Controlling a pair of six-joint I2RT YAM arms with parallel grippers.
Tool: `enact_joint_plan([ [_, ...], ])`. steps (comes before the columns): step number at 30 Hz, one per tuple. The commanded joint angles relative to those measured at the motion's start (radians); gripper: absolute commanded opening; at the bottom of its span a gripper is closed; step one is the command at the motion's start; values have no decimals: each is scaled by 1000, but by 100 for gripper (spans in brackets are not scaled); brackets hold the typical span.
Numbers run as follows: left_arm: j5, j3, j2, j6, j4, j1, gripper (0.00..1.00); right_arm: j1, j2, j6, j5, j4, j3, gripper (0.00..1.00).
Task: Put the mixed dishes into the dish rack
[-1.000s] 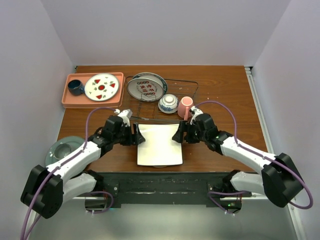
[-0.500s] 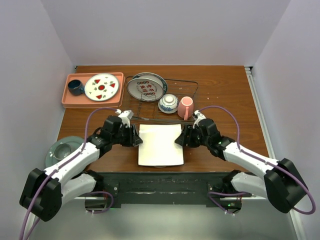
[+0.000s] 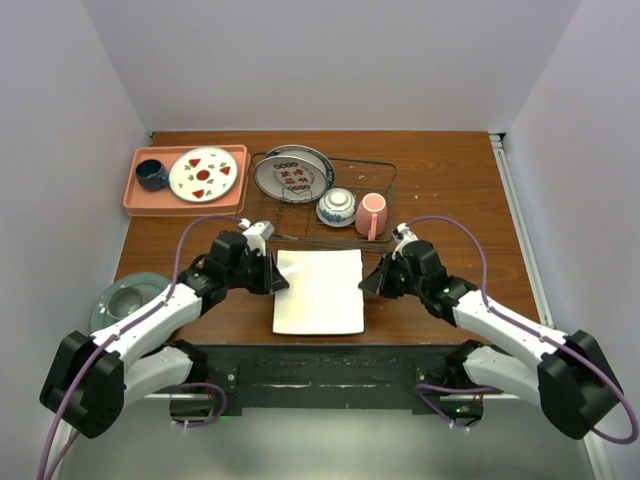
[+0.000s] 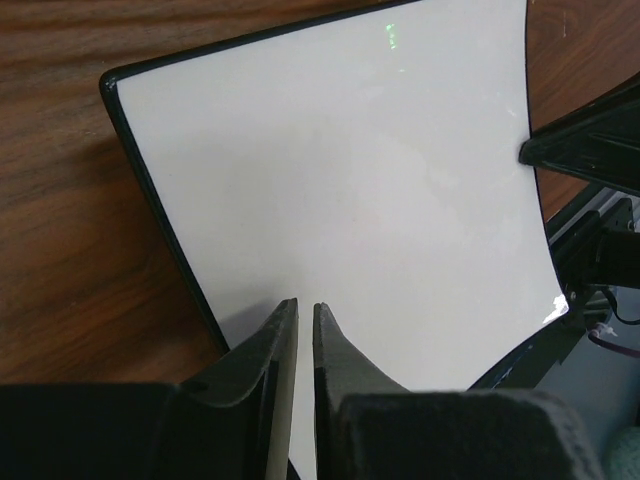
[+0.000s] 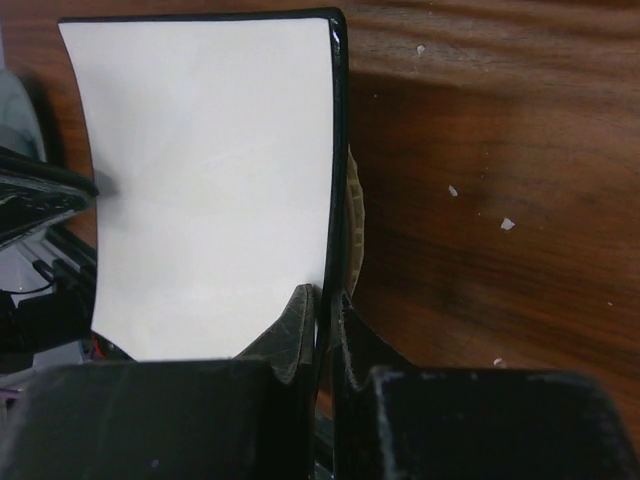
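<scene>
Top external is showing left gripper (image 3: 282,283) and right gripper (image 3: 366,285) pinching almost closed on opposite side edges of white square plate (image 3: 320,292), plate sitting between them, long axis pointing toward dish rack (image 3: 385,176) beyond both.

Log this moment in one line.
left gripper: shut on white square plate | right gripper: shut on opposite edge | dish rack: plate not in it
</scene>
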State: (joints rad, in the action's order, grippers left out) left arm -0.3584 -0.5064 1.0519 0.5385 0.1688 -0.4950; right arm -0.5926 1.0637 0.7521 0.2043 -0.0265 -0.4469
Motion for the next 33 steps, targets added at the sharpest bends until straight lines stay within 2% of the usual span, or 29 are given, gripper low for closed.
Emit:
enact_joint_plan([
  [1,-25,-24,23,-12,-37,-13,16,-6,-73,-11,-49,-67,-22,0],
  [9,9,-53,37,-9,-31,-25,21,-6,-171,-20,-160,-203,-47,0],
  [17,16,-70,72,-6,-58,-53,22,-7,-206,-13,-180,-231,-27,0],
  [20,41,-69,115,-5,-66,-86,21,-6,-208,-8,-180,-228,-22,0],
  [23,116,-75,161,0,-37,-114,15,-7,-212,6,-201,-245,-29,0],
  [24,198,-83,171,1,-19,-126,12,-6,-223,9,-203,-251,-32,0],
  [26,263,-107,197,-2,24,-160,11,-6,-238,16,-243,-266,-32,0],
  [29,270,-110,218,0,9,-172,9,-7,-263,19,-247,-257,-32,0],
  [31,254,-106,238,5,-11,-177,6,-7,-261,18,-241,-253,-33,5],
  [33,240,-107,256,3,-17,-180,3,-7,-255,18,-223,-243,-32,18],
])
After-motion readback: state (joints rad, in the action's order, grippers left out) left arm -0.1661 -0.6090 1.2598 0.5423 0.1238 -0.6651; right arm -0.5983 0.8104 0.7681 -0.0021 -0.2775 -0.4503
